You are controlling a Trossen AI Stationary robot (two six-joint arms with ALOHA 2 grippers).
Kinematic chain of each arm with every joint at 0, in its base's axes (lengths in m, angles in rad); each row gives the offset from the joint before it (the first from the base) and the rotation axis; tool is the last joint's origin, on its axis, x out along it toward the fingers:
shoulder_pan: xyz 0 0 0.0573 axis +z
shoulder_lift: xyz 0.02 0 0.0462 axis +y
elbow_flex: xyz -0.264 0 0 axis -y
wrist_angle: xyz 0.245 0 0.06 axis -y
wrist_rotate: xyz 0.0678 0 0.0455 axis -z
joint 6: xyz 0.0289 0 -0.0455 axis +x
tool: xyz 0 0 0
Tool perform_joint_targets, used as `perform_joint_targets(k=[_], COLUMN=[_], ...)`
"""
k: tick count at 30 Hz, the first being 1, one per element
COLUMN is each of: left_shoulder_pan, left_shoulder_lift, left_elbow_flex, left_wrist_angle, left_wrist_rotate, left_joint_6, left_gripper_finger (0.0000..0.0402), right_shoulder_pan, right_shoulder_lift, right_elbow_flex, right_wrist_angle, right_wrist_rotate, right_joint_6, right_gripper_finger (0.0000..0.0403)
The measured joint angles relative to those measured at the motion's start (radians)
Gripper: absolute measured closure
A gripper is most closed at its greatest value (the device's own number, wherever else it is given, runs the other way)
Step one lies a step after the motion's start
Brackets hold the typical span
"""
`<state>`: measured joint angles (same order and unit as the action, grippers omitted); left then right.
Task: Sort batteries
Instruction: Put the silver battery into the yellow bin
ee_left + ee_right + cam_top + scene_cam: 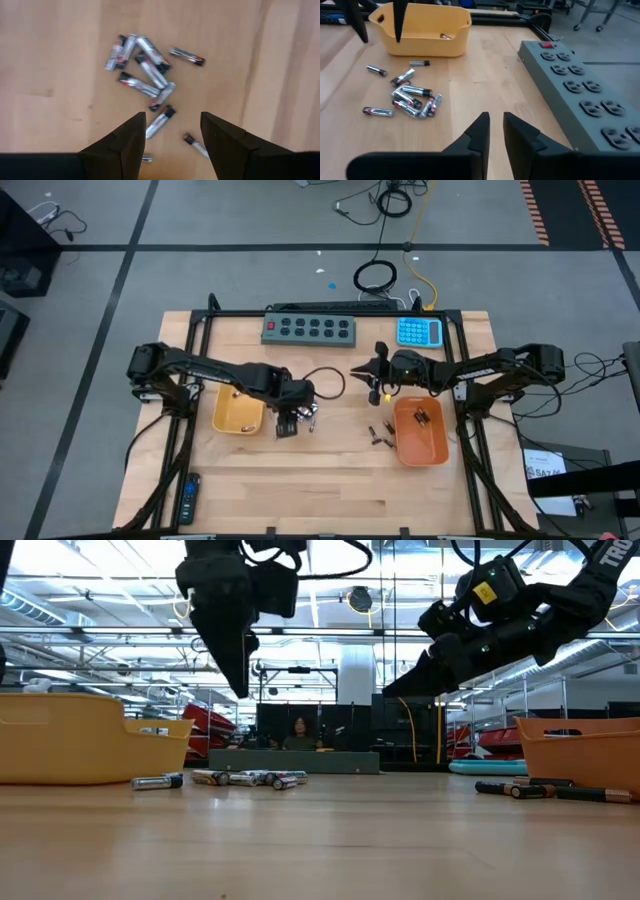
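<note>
A heap of silver-grey batteries (145,75) lies on the wooden table just right of the yellow tray (238,412); the same heap shows as batteries (412,100) in the right wrist view. My left gripper (172,130) hangs above the heap, pointing down, open, touching nothing. Dark batteries (378,433) lie beside the orange tray (425,442), which holds a few more. My right gripper (495,122) hovers near the table's middle, level, with a narrow gap between its fingers and nothing in it.
A grey power strip (310,329) and a blue calculator (420,332) lie along the far edge. A black remote control (189,498) sits at the near left. Two batteries lie in the yellow tray. Bare wood spreads toward the near edge.
</note>
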<state>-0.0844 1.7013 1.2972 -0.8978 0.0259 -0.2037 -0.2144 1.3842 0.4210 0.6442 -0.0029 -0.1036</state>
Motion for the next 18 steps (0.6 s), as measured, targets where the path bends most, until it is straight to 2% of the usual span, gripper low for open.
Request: perform_joint_targets(k=[4,11,15,18], left_shoulder_pan=[-0.028,-0.036,-0.043,-0.047], left_shoulder_lift=[0.082,0.159,0.159,0.163], left_elbow_flex=[0.016,0.015,0.015,0.006], left_wrist_angle=[-0.016,-0.085,-0.089,-0.090], left_wrist_rotate=[0.062,0.074,-0.030,-0.052], left_joint_6=[0.027,0.048,0.059,0.091], left_gripper_finger=[0.0204,0.0204,0.0204,0.0204], right_shoulder_pan=[0.038,0.062,0.061,0.061], right_shoulder_lift=[0.000,0.000,0.000,0.000], right_elbow_flex=[0.004,0.014,0.014,0.014], right_wrist_angle=[0.002,-0.013,-0.018,-0.018], right_wrist_rotate=[-0.006,0.000,0.003,0.003], right_joint_6=[-0.003,-0.013,-0.013,-0.013], right_gripper_finger=[0.0341,0.0306,0.0304,0.0307])
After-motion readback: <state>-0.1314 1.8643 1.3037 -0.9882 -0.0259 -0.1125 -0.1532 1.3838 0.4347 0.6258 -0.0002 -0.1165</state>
